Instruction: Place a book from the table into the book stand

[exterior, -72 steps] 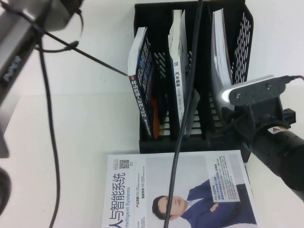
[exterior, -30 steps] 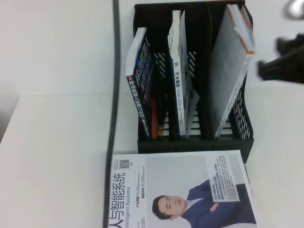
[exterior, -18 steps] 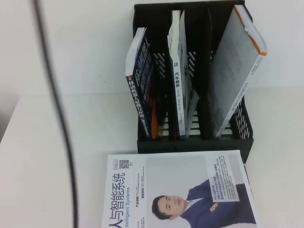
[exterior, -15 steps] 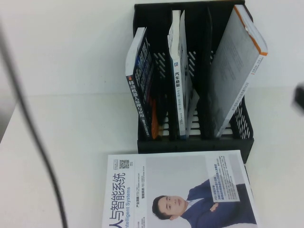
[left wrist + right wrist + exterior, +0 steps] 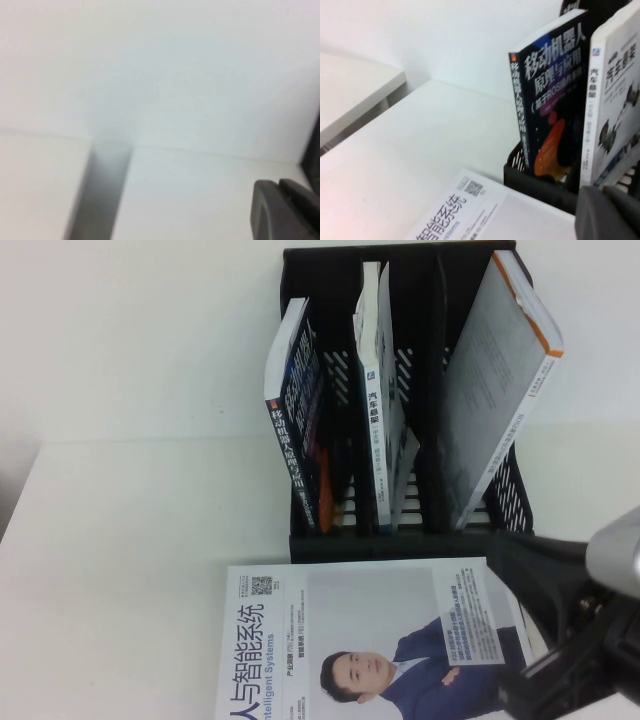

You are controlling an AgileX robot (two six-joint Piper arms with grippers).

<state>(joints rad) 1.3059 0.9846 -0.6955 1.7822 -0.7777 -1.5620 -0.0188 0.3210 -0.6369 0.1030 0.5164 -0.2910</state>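
Observation:
The black book stand [image 5: 410, 545] holds a dark blue book [image 5: 298, 420] in its left slot, a white book [image 5: 378, 390] in the middle and a grey book with an orange edge [image 5: 495, 390] leaning in the right slot. A large book with a man's portrait [image 5: 370, 640] lies flat in front of the stand. My right gripper [image 5: 505, 552] hovers over that book's right edge, fingers together and empty; it also shows in the right wrist view [image 5: 609, 192]. My left gripper [image 5: 278, 184] is out of the high view, shut, above bare white table.
The right wrist view shows the stand [image 5: 540, 182], the blue book [image 5: 547, 100], the white book [image 5: 612, 100] and the flat book's corner [image 5: 470, 210]. A lower white table [image 5: 350, 90] stands beyond the left edge. A white wall lies behind.
The grey book was left leaning in the right slot. The right arm swung out of view, then came back in at the lower right. The left arm and its cable left the high view.

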